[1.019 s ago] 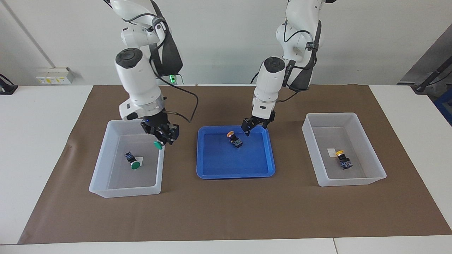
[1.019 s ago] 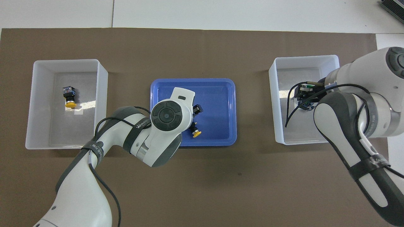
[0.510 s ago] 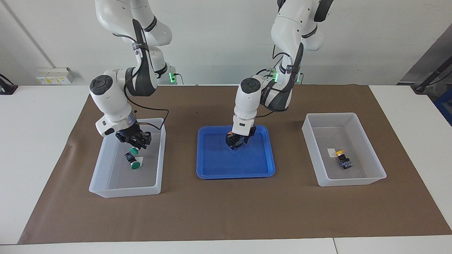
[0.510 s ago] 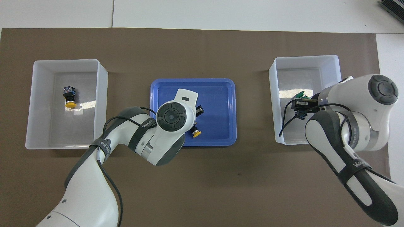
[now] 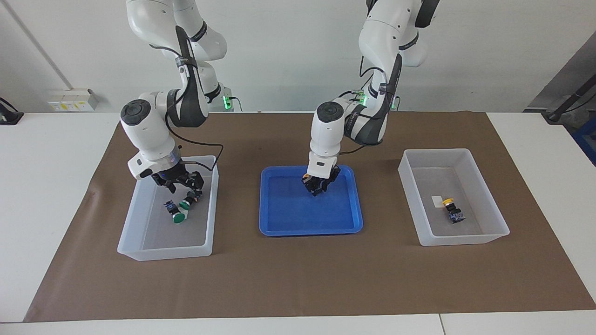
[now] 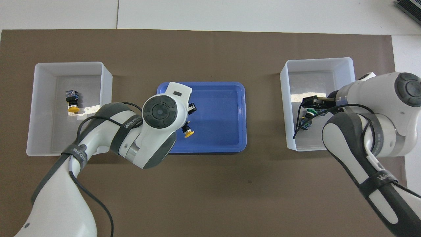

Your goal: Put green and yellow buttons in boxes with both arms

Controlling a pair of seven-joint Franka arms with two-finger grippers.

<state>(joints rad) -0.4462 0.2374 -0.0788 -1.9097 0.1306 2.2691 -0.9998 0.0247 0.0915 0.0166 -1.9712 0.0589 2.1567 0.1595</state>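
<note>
My right gripper [image 5: 183, 186] is open and high over the box [image 5: 163, 253] at the right arm's end. Two green buttons lie on that box's floor, one [image 5: 187, 201] just under the fingers and one [image 5: 175, 214] beside it. In the overhead view a green cap [image 6: 309, 116] shows by this gripper [image 6: 310, 107] in the same box [image 6: 284, 108]. My left gripper [image 5: 318, 185] is shut on a yellow button [image 6: 188, 133] just over the blue tray [image 5: 307, 223]. Another yellow button [image 5: 450, 207] lies in the box [image 5: 461, 239] at the left arm's end.
The blue tray [image 6: 220, 108] sits mid-table between the two boxes, on a brown mat [image 5: 298, 279]. The box [image 6: 106, 79] at the left arm's end has a small white sticker on its floor beside the yellow button [image 6: 72, 102].
My right gripper stayed high over its box and let go of the green button, which now lies beside the first. My left gripper closed on the yellow button and carried it toward the left arm's end.
</note>
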